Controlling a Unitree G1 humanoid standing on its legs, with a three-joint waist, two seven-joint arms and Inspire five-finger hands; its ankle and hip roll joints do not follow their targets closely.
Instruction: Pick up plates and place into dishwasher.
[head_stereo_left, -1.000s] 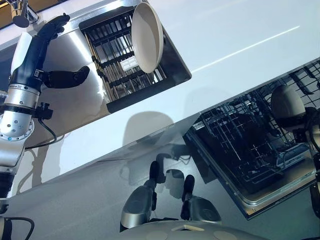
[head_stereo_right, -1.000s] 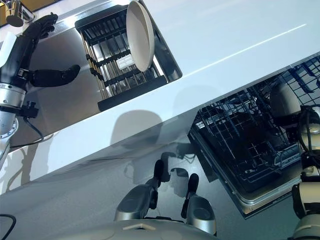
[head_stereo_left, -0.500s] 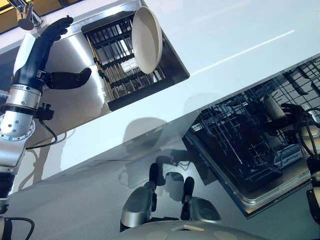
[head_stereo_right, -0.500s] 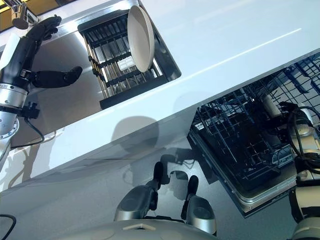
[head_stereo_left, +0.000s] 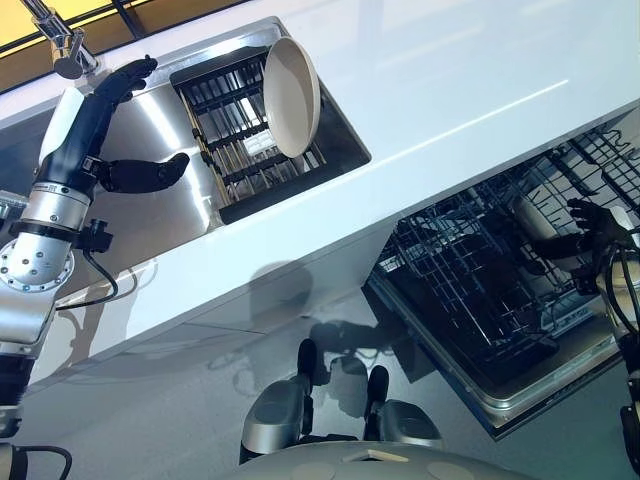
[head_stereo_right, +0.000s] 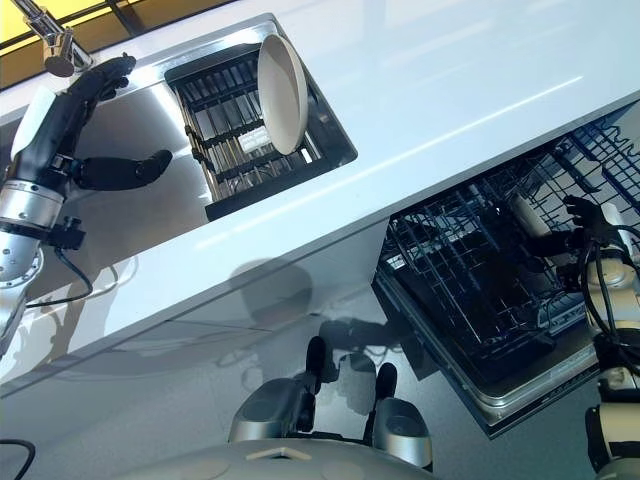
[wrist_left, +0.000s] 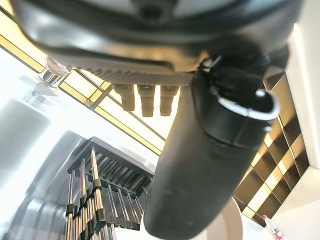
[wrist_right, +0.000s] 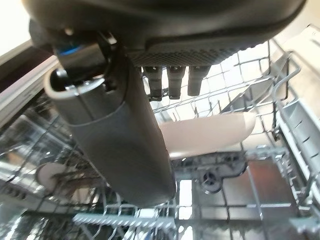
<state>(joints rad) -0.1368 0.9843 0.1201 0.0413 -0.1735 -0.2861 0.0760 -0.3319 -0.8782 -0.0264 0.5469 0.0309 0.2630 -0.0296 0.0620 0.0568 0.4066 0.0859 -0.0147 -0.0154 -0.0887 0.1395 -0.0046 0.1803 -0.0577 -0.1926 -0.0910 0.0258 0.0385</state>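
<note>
One cream round plate (head_stereo_left: 291, 96) upright in black sink rack (head_stereo_left: 235, 140), beside spread, empty left hand (head_stereo_left: 112, 125); another cream plate (wrist_right: 210, 134) standing in dark wire dishwasher basket (head_stereo_right: 470, 290) just beyond relaxed, empty right hand (head_stereo_right: 585, 228); white glossy countertop (head_stereo_left: 440, 90) between.

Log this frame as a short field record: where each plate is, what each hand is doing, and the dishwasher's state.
plate in sink rack: cream plate standing on edge in the black drying rack set in the steel sink
plate in dishwasher: cream plate on edge in the dishwasher rack
left hand: open, over the sink, apart from the rack, holding nothing
right hand: open, over the dishwasher rack, holding nothing
dishwasher: door open, wire rack exposed below the white counter
</note>
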